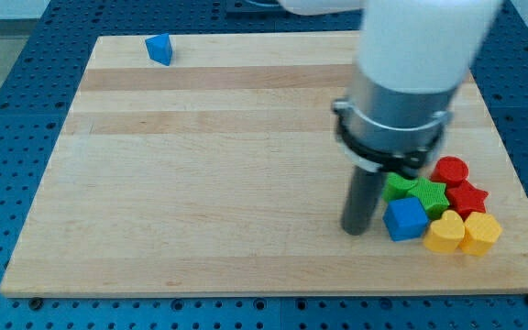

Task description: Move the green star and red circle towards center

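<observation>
The green star [429,195] lies in a tight cluster at the board's right lower part. The red circle [449,170] sits just above and right of it. My tip [355,230] rests on the board just left of the cluster, beside the blue cube [404,219] and a green block [397,187] that the rod partly hides. A red star-like block [468,198] lies right of the green star. A yellow heart [444,232] and a yellow hexagon-like block [481,233] sit at the cluster's bottom.
A lone blue block [159,49] lies near the board's top left edge. The arm's white and grey body [401,92] looms over the board's right upper part. The wooden board [209,165] sits on a blue pegboard table.
</observation>
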You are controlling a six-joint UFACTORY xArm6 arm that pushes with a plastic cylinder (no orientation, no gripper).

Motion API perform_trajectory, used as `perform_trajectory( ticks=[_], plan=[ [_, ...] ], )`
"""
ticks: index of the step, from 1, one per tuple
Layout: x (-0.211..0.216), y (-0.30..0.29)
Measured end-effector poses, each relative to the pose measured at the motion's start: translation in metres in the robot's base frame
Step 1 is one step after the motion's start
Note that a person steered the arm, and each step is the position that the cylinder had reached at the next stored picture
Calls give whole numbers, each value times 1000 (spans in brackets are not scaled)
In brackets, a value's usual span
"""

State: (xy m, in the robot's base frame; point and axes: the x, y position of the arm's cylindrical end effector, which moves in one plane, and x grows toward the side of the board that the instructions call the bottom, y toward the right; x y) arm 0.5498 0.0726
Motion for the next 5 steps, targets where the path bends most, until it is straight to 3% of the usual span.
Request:
perform_trajectory(
  ticks=[2, 5],
  plan=[
    [-54, -96],
    [-173, -218]
  ],
)
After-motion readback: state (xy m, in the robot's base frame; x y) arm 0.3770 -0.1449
